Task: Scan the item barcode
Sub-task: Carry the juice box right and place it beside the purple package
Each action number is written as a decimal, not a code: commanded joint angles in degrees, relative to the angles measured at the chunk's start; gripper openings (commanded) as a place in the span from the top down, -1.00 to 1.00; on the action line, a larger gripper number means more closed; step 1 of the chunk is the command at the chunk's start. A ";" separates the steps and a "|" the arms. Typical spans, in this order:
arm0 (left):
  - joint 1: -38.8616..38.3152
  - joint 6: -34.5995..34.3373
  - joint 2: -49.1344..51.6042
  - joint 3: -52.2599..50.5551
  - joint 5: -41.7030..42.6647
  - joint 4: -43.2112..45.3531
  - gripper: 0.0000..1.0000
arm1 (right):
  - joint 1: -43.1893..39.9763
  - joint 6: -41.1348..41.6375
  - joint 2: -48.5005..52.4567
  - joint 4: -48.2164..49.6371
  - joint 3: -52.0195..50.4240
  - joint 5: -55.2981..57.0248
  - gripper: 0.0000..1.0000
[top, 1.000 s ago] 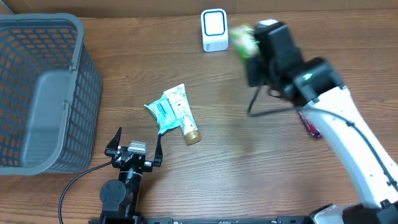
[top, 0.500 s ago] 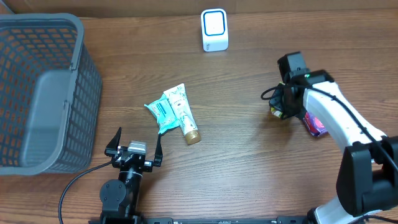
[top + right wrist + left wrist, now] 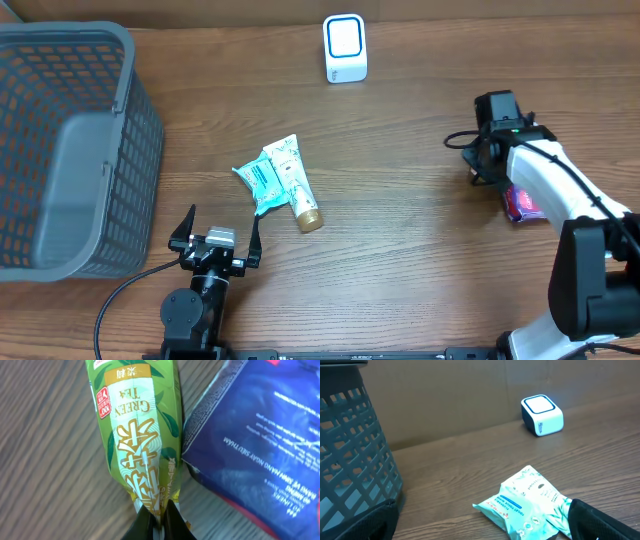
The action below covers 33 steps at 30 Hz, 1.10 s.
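Scanner (image 3: 345,47), basket (image 3: 130,120), tube (image 3: 300,195): one each; packets (image 3: 260,178): three.

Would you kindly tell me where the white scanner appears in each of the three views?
Overhead: white scanner at top centre, near the table's far edge.
Left wrist: upper right, beyond the tissue pack.
Right wrist: not in it; only the green tea packet and a blue packet on the wood.
Shared landmark: the grey basket, at left in overhead and left wrist.

Basket (image 3: 140,130) at left, wipes pack (image 3: 262,178) centre, bare tabletop (image 3: 195,130) between
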 commanded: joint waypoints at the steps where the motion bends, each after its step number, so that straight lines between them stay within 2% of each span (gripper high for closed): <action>1: 0.33 -0.17 -0.28 -0.24 -0.02 -0.09 -1.00 | -2.27 0.68 0.09 0.98 -0.26 1.25 0.39; 2: 0.33 -0.17 -0.28 -0.22 -0.02 -0.09 -0.99 | -2.71 0.59 0.09 1.03 -0.17 0.24 -0.08; 4: 0.33 -0.17 -0.28 -0.24 -0.02 -0.09 -1.00 | -3.06 0.57 0.07 1.16 0.22 -1.62 -0.38; 5: 0.33 -0.20 -0.28 -0.22 -0.02 -0.09 -1.00 | -3.06 0.42 0.04 1.01 0.72 -2.71 -0.50; 9: 0.33 -0.20 -0.28 -0.24 0.00 -0.09 -0.99 | -2.84 -6.43 -0.79 0.81 3.91 -9.18 -0.66; 17: 0.33 -0.17 -0.28 -0.24 -0.02 -0.09 -0.99 | 2.82 -23.85 -6.40 -0.87 11.10 -25.38 -0.66; 22: 0.33 -0.20 -0.28 -0.24 0.00 -0.09 -0.99 | 7.91 -24.44 -6.12 -0.33 10.97 -35.87 -0.62; 26: 0.33 -0.17 -0.28 -0.24 -0.02 -0.09 -0.99 | 14.62 -26.08 -3.87 2.05 10.54 -36.22 -0.57; 30: 0.33 -0.17 -0.28 -0.24 -0.02 -0.09 -0.99 | 21.03 -26.03 -0.02 5.09 10.69 -36.87 -0.33; 33: 0.33 -0.17 -0.28 -0.24 0.00 -0.09 -1.00 | 24.48 -27.41 3.06 5.07 12.44 -36.85 -0.30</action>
